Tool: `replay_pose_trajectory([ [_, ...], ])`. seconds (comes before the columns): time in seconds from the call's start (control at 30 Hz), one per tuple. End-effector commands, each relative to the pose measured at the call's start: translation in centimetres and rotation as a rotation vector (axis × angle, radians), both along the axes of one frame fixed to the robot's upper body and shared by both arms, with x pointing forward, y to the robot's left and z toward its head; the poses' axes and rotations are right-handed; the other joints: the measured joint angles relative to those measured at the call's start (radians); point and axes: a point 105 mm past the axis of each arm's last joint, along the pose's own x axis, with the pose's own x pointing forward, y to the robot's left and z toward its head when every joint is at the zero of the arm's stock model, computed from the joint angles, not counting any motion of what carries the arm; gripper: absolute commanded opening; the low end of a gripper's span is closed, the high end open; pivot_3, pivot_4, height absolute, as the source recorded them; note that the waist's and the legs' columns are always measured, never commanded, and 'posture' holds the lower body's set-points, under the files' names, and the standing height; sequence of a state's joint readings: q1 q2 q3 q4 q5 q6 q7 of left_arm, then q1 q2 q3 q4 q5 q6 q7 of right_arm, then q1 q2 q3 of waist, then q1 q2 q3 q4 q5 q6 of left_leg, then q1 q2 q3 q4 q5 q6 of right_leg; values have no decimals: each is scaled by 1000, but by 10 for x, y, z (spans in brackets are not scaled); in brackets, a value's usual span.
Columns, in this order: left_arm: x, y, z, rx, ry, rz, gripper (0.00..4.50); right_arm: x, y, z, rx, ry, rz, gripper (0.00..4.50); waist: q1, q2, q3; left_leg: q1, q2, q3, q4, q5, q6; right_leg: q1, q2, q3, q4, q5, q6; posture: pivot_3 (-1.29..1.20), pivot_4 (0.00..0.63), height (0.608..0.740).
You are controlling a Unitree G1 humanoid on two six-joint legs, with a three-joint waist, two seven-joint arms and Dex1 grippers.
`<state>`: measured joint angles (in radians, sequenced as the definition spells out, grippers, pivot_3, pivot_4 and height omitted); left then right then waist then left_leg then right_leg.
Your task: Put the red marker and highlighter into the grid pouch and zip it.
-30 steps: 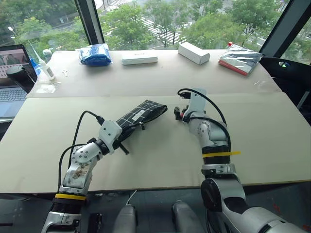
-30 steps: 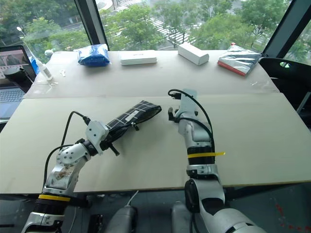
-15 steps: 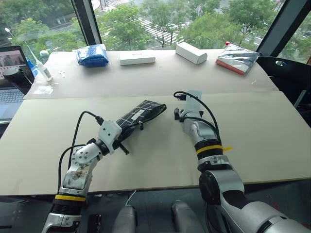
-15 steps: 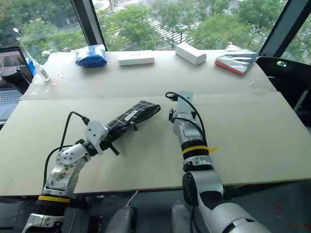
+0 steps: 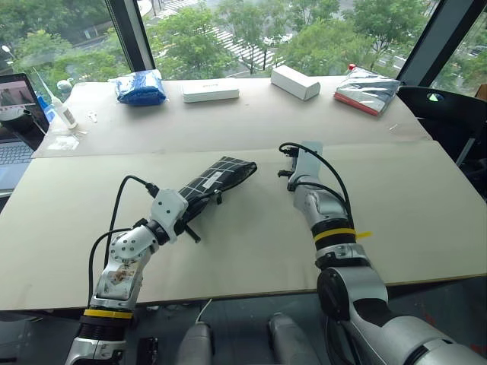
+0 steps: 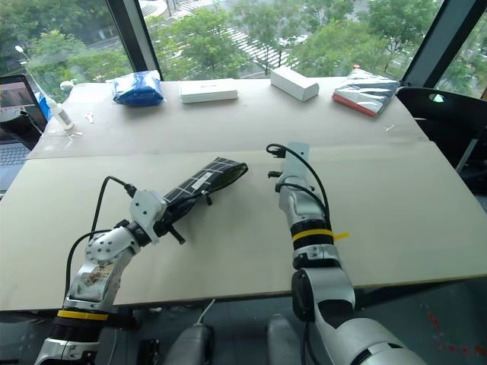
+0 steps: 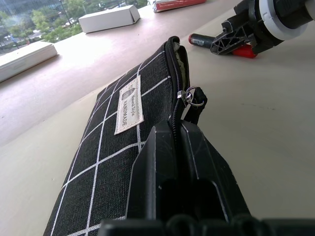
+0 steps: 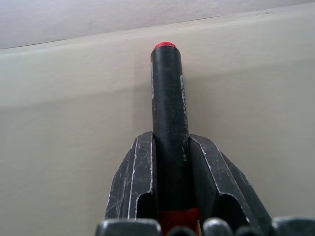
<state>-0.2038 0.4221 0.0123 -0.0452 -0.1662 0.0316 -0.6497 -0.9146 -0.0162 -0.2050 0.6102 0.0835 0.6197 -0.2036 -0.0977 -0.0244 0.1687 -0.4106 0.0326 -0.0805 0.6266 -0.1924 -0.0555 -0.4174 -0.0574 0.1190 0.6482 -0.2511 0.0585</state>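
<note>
The grid pouch [image 5: 217, 180] is held tilted above the table, black with white grid lines and a white label [image 7: 128, 104], its zipper open at the far end. My left gripper [image 7: 178, 129] is shut on the pouch's near edge beside the zipper pull. To the right of the pouch, my right gripper [image 8: 170, 141] is shut on the red marker [image 8: 169, 88], a black barrel with a red tip lying on the table. The left wrist view also shows the marker [image 7: 205, 40] beside the right gripper [image 7: 231, 39]. The highlighter is hidden.
Along the far edge sit a blue bag [image 5: 141, 86], two white boxes [image 5: 210, 91] [image 5: 296, 81] and a silver-and-red packet [image 5: 367, 90]. A laptop [image 5: 14, 122] and a small bottle [image 5: 64, 112] stand at the far left.
My right gripper has closed from open onto the red marker. The left gripper has kept its hold on the pouch. The head camera has shifted slightly.
</note>
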Motion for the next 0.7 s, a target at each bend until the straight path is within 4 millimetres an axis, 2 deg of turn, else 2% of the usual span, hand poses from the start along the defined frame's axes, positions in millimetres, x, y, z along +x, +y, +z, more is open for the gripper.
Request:
replay_pose_trajectory([
  [0.03,1,-2,14,-24,-41,-12,0,-5,7,-6,56,36,77,555,0,0,0,0,0,0,0,0,0,0,0,0,0,0,0,0,150,740],
  [0.1,1,-2,15,-27,-39,-16,0,-6,9,-1,79,27,123,555,0,0,0,0,0,0,0,0,0,0,0,0,0,0,0,0,150,740],
  [0.17,0,-3,15,-32,-36,-26,0,-4,14,25,133,-86,221,555,0,0,0,0,0,0,0,0,0,0,0,0,0,0,0,0,150,740],
  [0.23,-2,-4,16,-33,-32,-41,0,-11,16,79,-25,-362,417,555,0,1,0,-1,0,0,0,0,0,-1,0,0,0,0,0,0,150,740],
  [0.3,-3,-4,17,-34,-29,-52,0,-25,18,101,-262,-518,561,555,2,3,2,-5,0,0,0,0,0,-4,0,0,0,0,0,0,150,740],
  [0.4,-4,-4,18,-35,-27,-63,0,-46,22,102,-650,-656,755,555,3,3,2,-5,-1,0,0,0,0,-3,-1,0,-1,0,1,0,150,740],
  [0.5,-4,-4,19,-34,-25,-67,0,-59,17,89,-942,-691,921,555,2,2,2,-4,-1,0,0,0,0,-2,-1,0,-2,0,1,0,150,740],
  [0.7,-5,-5,19,-38,-25,-74,0,-74,14,76,-1162,-752,1089,555,3,1,2,-4,-1,1,0,0,0,-3,-1,1,-2,0,1,0,150,740],
])
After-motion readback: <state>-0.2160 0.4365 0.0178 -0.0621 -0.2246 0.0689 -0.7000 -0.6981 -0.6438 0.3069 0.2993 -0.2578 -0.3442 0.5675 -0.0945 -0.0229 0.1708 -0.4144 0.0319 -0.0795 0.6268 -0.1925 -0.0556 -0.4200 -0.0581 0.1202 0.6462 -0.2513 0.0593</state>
